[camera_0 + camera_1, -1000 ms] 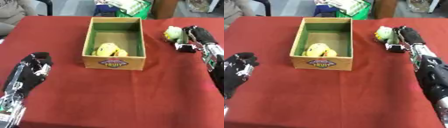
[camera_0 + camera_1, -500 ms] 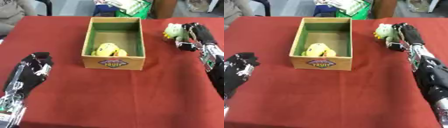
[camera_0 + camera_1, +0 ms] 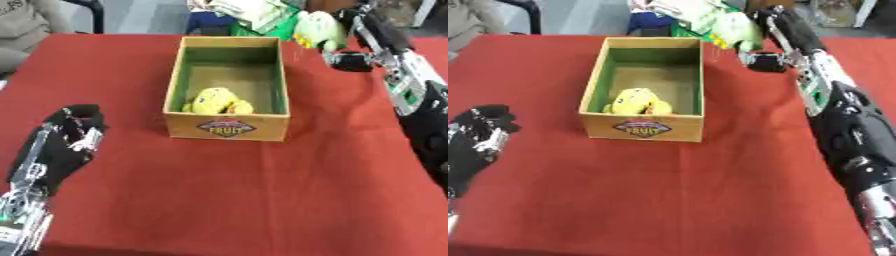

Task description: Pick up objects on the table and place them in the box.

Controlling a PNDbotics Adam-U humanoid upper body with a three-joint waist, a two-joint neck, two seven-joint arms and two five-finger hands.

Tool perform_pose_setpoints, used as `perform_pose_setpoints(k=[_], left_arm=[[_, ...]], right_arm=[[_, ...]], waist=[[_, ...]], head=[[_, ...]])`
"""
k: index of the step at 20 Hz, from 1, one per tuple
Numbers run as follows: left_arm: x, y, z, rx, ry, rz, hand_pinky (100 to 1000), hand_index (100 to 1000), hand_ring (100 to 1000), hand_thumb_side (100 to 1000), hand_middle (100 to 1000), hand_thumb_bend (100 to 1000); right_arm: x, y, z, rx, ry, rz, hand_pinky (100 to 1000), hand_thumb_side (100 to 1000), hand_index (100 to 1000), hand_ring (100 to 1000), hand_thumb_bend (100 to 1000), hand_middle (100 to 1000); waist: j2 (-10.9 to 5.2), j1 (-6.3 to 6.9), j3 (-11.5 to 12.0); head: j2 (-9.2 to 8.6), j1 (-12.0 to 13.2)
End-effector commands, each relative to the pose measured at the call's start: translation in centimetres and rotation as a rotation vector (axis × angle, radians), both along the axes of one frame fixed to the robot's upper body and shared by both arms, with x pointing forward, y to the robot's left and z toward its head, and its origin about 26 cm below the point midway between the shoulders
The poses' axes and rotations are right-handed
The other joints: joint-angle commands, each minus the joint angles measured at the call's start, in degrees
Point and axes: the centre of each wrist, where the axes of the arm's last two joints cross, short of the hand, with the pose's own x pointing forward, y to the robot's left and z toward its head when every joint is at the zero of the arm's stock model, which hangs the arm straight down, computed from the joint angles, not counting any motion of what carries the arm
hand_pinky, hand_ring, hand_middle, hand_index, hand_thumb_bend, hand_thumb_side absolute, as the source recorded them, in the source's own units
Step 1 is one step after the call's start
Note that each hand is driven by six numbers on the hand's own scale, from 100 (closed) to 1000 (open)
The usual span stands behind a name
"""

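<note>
Right hand fingers curled round green toy above table's far edge, beside box holding yellow toy; left hand fingers curled, empty, near-left edge

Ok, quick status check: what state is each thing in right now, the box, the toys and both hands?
Box: upright on the red table, open at the top.
Yellow toy: lying inside the box.
Green toy: held up by the right hand, off the table, beyond the box's far right corner.
Right hand: shut on the green toy.
Left hand: idle at the lower left, fingers curled, holding nothing.
</note>
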Motion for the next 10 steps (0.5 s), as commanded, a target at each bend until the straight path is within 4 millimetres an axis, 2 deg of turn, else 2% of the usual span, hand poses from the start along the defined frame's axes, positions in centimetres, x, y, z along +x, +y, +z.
perform_pose_setpoints(k=[1,6,8,10], left_arm=[[0.0,0.0,1.1,0.008,-0.034,-0.013,798,720,626,227,604,155],[0.1,-0.1,1.1,0.006,-0.033,-0.019,798,720,626,227,604,155],[0.1,-0.1,1.1,0.005,-0.032,-0.021,798,720,626,228,604,155],[0.1,-0.1,1.1,0.006,-0.031,-0.024,798,720,626,228,604,155]], right_arm=[[0.1,2.3,2.6,-0.037,-0.024,0.125,186,263,345,488,100,318],[0.1,6.0,2.3,-0.136,0.022,0.294,219,292,378,510,100,343],[0.1,7.2,1.9,-0.19,0.045,0.351,241,332,396,522,100,360],[0.1,8.1,1.3,-0.248,0.073,0.388,287,462,441,543,100,398]], waist=[[-1.2,-0.08,0.25],[-1.41,-0.09,0.58],[-1.45,-0.1,0.65],[-1.49,-0.12,0.71]], head=[[-0.49,-0.33],[-0.61,-0.71],[-0.55,-0.89],[-0.51,-1.06]])
